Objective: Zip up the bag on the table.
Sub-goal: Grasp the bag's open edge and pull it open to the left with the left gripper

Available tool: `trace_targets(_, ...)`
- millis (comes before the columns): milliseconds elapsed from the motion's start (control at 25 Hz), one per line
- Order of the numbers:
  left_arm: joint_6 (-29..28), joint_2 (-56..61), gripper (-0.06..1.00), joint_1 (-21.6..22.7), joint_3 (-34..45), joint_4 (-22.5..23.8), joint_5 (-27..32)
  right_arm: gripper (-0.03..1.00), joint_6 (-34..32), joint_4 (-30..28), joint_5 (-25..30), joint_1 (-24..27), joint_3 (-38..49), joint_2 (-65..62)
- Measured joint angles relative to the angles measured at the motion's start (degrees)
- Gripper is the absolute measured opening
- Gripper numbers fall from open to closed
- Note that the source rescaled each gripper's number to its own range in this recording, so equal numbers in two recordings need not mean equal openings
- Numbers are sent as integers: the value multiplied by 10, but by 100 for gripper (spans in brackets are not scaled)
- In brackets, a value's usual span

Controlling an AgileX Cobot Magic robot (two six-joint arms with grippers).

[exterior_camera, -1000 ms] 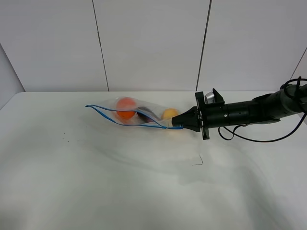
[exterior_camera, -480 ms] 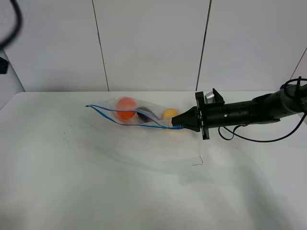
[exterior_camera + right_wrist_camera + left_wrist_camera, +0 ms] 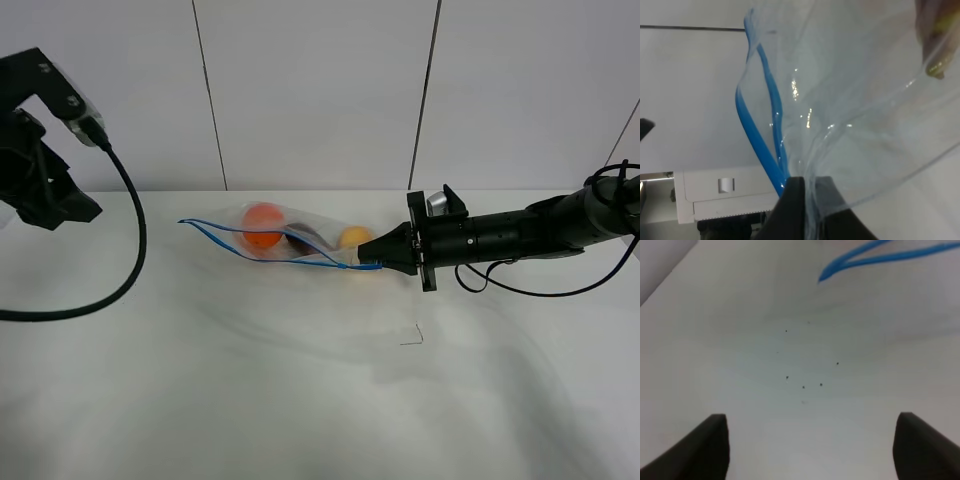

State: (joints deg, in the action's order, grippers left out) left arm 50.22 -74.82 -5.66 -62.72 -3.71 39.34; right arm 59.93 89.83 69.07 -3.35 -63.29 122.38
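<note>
The clear bag [image 3: 285, 240] lies on the white table [image 3: 300, 390], with orange, purple and yellow toy produce inside. Its blue zipper strip [image 3: 232, 243] gapes open in two lines. My right gripper [image 3: 378, 263] is shut on the bag's right end at the zipper. In the right wrist view the fingers [image 3: 790, 210] pinch the plastic [image 3: 855, 115] beside the blue strip [image 3: 760, 145]. My left gripper [image 3: 62, 205] is open and empty above the table's far left, apart from the bag. In the left wrist view its gripper [image 3: 812, 450] hangs over bare table, with the zipper's left end [image 3: 865, 259] ahead.
The left arm's black cable [image 3: 135, 250] loops down over the table's left side. A small dark mark [image 3: 412, 338] lies on the table in front of the right gripper. A white panelled wall [image 3: 320, 90] stands behind the table.
My left arm has come into the exterior view at the upper left, with its cable trailing over the table. The right gripper and the bag have not moved.
</note>
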Motion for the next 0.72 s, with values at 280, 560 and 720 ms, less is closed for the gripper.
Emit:
trace_targets(280,69,-42,88,-112,0,-1,-92,0,0,0,0,0,0,0)
trace_targets(560,62,-98,88,-228,0,-2,-171,0,0,0,0,0,0,0)
trace_targets(720,39,-137,88,-282,0,-2,-213,0,-1,6,0,0,0,0)
